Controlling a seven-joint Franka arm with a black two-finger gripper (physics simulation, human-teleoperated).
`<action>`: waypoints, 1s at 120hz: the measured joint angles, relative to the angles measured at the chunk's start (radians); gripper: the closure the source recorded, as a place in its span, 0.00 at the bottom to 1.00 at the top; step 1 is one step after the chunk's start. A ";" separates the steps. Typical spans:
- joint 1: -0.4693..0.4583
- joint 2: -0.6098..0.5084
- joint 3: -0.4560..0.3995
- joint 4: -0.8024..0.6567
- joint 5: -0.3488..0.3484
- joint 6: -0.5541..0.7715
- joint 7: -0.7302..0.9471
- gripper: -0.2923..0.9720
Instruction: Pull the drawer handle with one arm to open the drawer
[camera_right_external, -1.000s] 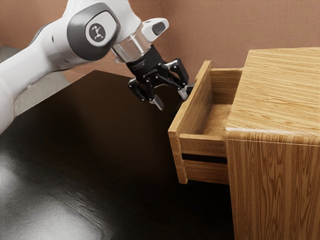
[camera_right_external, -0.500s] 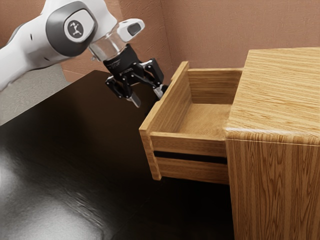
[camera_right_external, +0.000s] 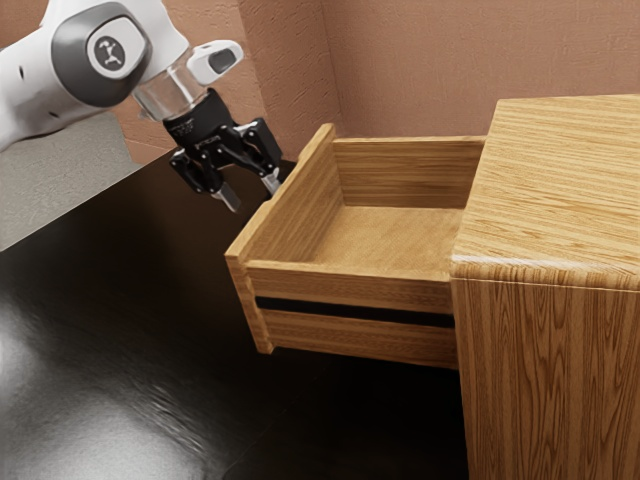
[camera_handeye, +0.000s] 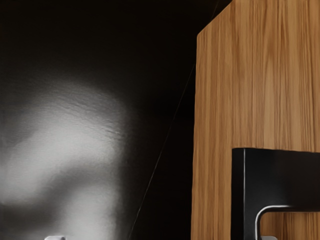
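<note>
Wooden drawer (camera_right_external: 345, 285) open, front facing exterior view's left

Drawer handle (camera_handeye: 257, 222) partly past picture edge

Slid drawer (camera_right_external: 345, 245) much farther out of cabinet (camera_right_external: 550, 300) toward the exterior view's left, baring more of its inside floor. Carried gripper (camera_right_external: 252, 194) the same way, keeping by the drawer front.

No readable text, label or number anywhere
</note>
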 joint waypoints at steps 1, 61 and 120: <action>0.000 0.000 0.002 0.000 0.000 -0.001 0.002 0.40; 0.000 -0.009 0.065 0.011 -0.051 -0.056 0.127 0.40; 0.023 -0.194 0.067 0.039 -0.095 -0.163 0.155 0.27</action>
